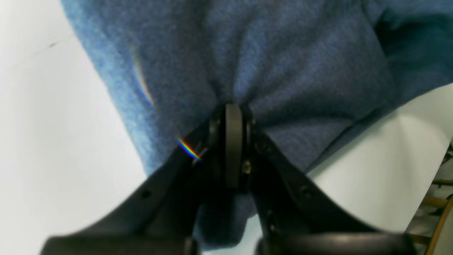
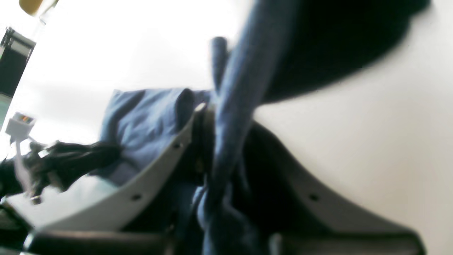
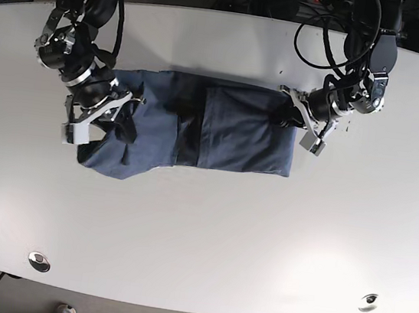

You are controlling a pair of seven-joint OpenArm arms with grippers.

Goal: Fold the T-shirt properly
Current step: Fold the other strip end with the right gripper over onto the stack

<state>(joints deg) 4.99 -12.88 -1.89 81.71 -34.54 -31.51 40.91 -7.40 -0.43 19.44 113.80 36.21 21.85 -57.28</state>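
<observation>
The blue T-shirt (image 3: pixel 228 136) lies across the middle of the white table (image 3: pixel 199 232), with a panel folded over its centre and its left end bunched. My left gripper (image 3: pixel 288 113), on the right of the base view, is at the shirt's right edge. Close up, the left gripper (image 1: pixel 233 109) is shut on a pinch of the blue T-shirt (image 1: pixel 283 63), which puckers around the fingertips. My right gripper (image 3: pixel 115 109) is at the shirt's left end. Its wrist view shows the right gripper (image 2: pixel 216 117) shut on a raised fold of the T-shirt (image 2: pixel 240 81).
Black cables (image 3: pixel 318 32) trail over the table's far edge behind the left arm. Two round metal fittings (image 3: pixel 39 261) (image 3: pixel 367 301) sit near the front corners. Beyond the table edge in the left wrist view there are wooden bars (image 1: pixel 439 212).
</observation>
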